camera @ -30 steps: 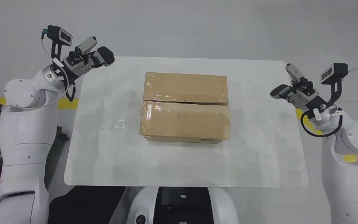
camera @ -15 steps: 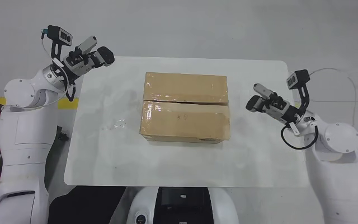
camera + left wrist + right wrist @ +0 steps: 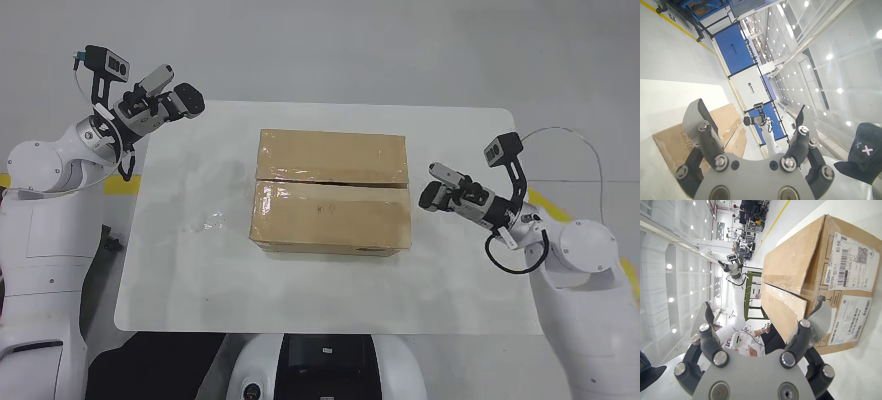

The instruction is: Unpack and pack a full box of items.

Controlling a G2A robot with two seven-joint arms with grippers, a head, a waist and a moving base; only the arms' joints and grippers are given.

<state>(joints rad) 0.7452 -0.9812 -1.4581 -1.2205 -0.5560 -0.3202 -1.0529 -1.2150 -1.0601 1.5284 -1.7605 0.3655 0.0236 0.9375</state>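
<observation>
While the right end effector (image 3: 428,186), spread apart, faces its short end, the box (image 3: 330,192) lies left-to-right.

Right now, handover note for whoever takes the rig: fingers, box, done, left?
Left gripper: fingers open, empty, by the far left corner of the table, away from the box.
Right gripper: fingers open, empty, close by the box's labelled end; contact unclear.
The box sits mid-table, flaps shut.
Done: nothing unpacked.
Left: open the flaps, unpack, repack.
</observation>
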